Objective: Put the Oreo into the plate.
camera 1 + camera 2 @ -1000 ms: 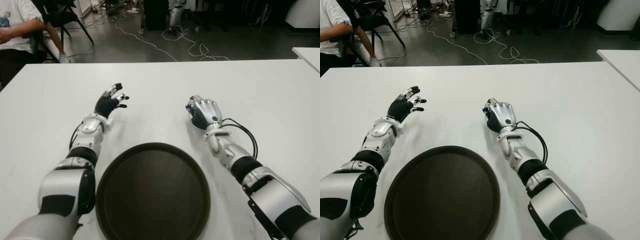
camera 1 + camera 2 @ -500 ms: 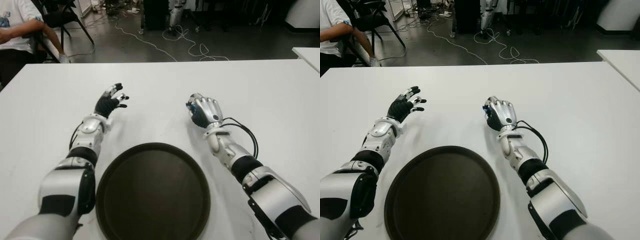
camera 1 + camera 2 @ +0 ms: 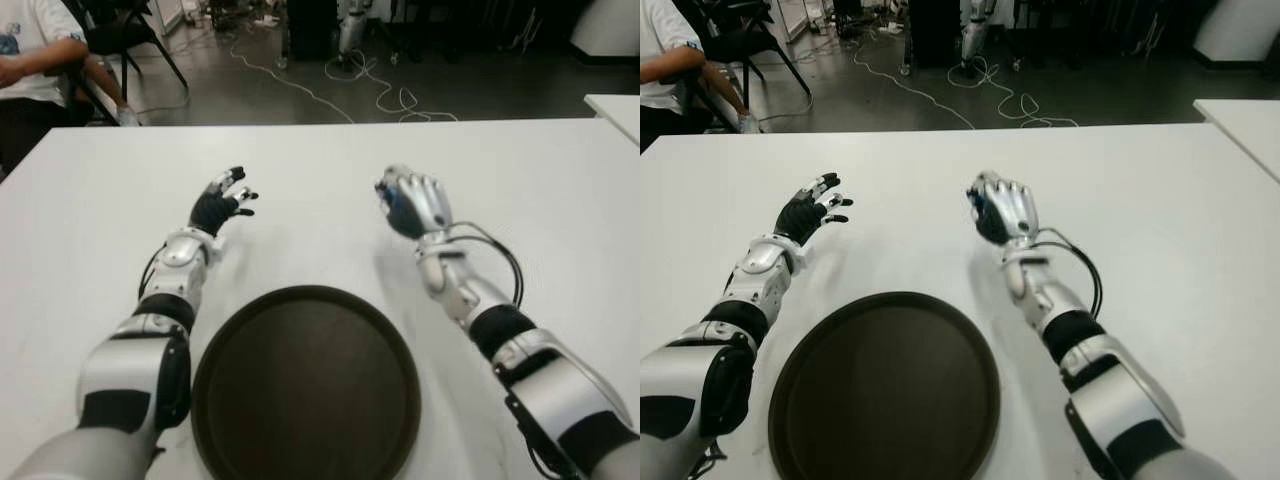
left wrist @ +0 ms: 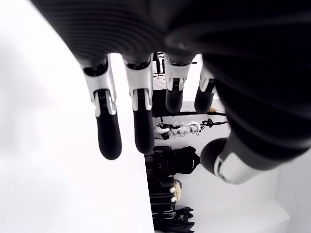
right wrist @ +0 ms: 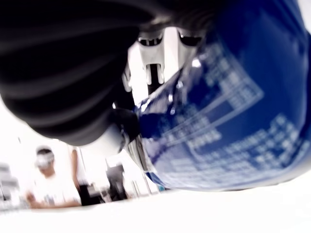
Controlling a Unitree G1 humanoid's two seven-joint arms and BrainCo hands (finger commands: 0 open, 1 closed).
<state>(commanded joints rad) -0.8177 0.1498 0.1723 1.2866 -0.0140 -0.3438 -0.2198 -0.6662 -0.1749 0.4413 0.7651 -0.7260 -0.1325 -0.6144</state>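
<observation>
looks like the carry step, right hand (image 3: 412,205) is gripping the blue Oreo (image 5: 228,121) pack up off the worktop (image 3: 530,180) beyond the plate (image 3: 305,385), next it's needing to swing over it and let go, left hand (image 3: 218,205) is idling open off to the left

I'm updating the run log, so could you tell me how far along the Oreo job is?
Done: the right hand is closed on the blue Oreo pack and raised off the white table. In hand: carrying it. Left: the dark plate is bare, so the drop remains. The left hand shows open beyond the plate's left.
</observation>
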